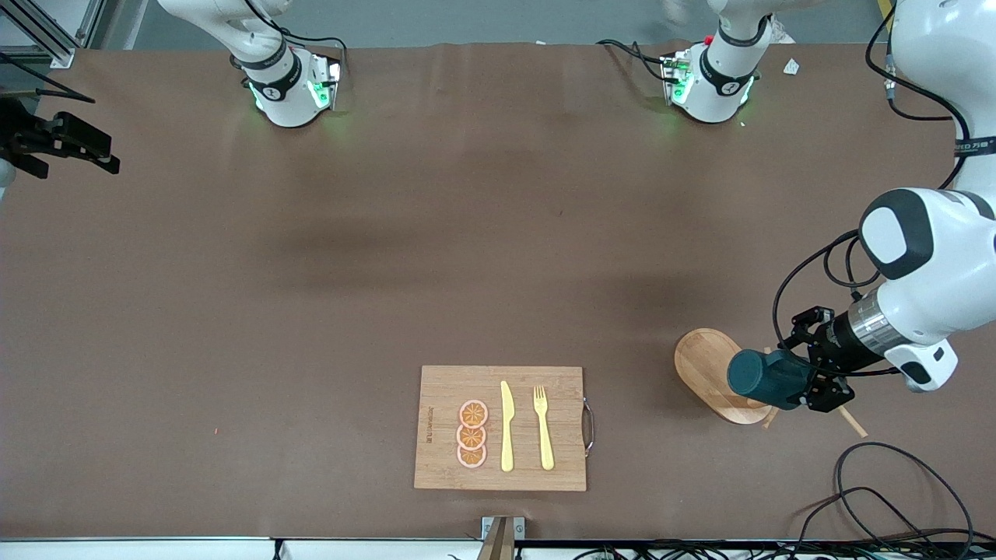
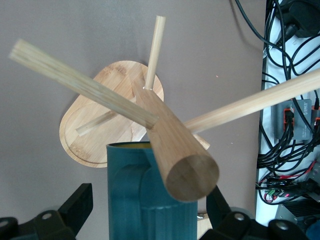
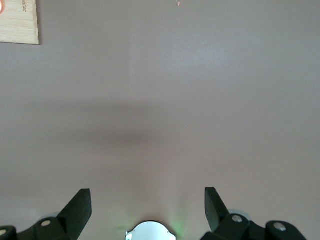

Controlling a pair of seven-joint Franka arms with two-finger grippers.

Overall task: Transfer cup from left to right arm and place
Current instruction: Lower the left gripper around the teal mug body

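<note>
The dark teal cup [image 1: 766, 377] is on its side over the oval wooden base of the peg rack [image 1: 704, 362], at the left arm's end of the table. My left gripper [image 1: 801, 369] is open, with one finger on each side of the cup. In the left wrist view there is a gap between the cup [image 2: 145, 200] and each finger [image 2: 80, 205]. The rack's thick post [image 2: 175, 150] and its thin pegs cross just in front of the cup. My right gripper [image 1: 74, 148] waits open over bare table at the right arm's end, with nothing between its fingers [image 3: 80, 205].
A wooden cutting board [image 1: 443, 381] lies near the front camera at mid-table. It carries three orange slices [image 1: 472, 434], a yellow knife [image 1: 506, 426] and a yellow fork [image 1: 543, 428]. Loose black cables [image 1: 887, 498] lie by the table's near edge at the left arm's end.
</note>
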